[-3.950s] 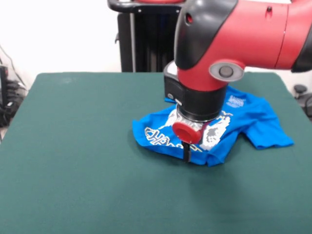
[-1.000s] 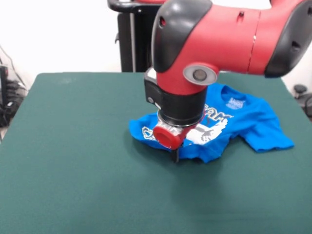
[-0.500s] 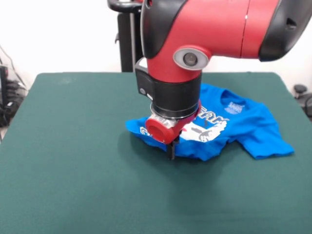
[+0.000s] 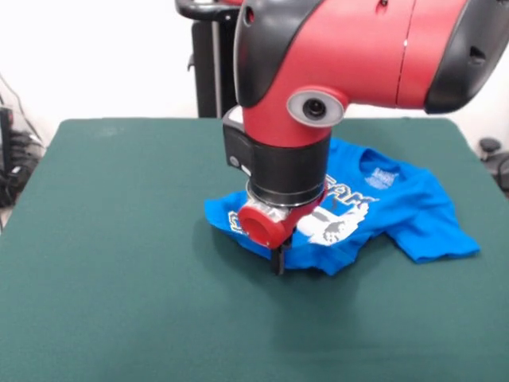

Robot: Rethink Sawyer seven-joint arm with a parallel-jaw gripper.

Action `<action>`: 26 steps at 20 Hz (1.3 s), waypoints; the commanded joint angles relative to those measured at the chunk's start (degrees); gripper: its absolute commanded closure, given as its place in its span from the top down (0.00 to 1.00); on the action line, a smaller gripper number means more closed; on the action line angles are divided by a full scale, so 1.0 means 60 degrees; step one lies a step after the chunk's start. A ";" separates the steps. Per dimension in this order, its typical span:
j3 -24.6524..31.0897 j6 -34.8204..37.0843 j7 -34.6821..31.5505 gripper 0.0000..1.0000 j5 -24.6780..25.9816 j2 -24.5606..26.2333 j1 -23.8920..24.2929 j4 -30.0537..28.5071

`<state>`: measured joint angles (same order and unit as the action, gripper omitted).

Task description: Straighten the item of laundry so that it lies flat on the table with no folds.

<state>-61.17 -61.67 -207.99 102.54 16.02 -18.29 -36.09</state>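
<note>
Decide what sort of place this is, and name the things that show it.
Probably a robotics lab or test room: a red and black robot arm works over a green cloth-topped table holding only a blue T-shirt, with cables beside it.

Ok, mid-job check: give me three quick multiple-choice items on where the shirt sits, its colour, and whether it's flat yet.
1. Where on the table does the T-shirt lie in the front view?
A. right of centre
B. far left edge
C. hanging off the near edge

2. What colour is the T-shirt?
A. red
B. bright blue
C. white

3. What state is the T-shirt in?
A. fully flat
B. rolled into a ball
C. partly spread, with its lower part bunched

Answers: 1 A, the cloth reaches from the middle out toward the right side. 2 B, blue fabric with a white print. 3 C, the collar and a sleeve lie open, while the hem under the gripper is rumpled.
</note>
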 commanded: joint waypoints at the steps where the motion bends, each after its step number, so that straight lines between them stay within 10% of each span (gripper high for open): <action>1: 0.0435 0.1196 -0.0003 0.00 -0.0346 0.0534 0.0211 0.0726; 26: 0.0355 0.1509 0.0506 0.00 -0.0267 0.0504 0.0715 0.0993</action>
<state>-61.21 -59.31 -207.99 102.50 16.74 -14.30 -34.16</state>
